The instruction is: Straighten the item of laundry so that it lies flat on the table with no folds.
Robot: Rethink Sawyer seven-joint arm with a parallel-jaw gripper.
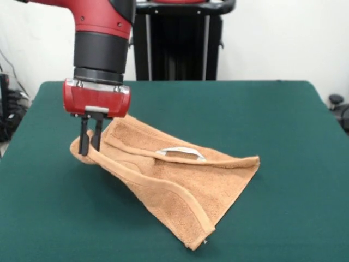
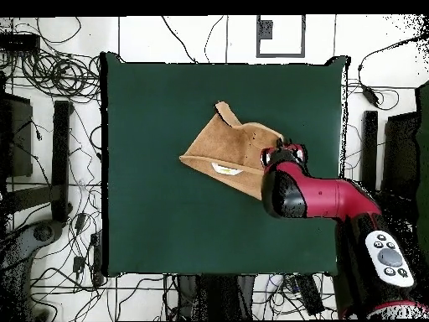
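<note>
A red and black robot arm [image 1: 101, 38] reaches down over a dark green table [image 1: 283, 125]. Its gripper [image 1: 90, 143] has two thin black fingers [image 1: 84, 139] set close together, pinching one corner of an orange-tan towel [image 1: 180, 185] and holding that corner just above the table.

In the front view the towel is folded and rumpled, not flat. From the pinched corner at the left, a hemmed edge runs diagonally down to a pointed corner near the bottom of the picture, and another corner points right. An upper layer is folded over along the far side, and a small white tag [image 1: 182, 152] lies on top near the middle of the cloth. Most of the towel rests on the table, with the held end raised.

In the overhead view the towel [image 2: 226, 147] makes a rough triangle a little right of the table's [image 2: 159, 210] centre, with the tag [image 2: 226, 169] showing pale near its lower edge. The arm [image 2: 323, 197] enters from the lower right and covers the towel's right end. Cables and equipment lie on the floor around the table.
</note>
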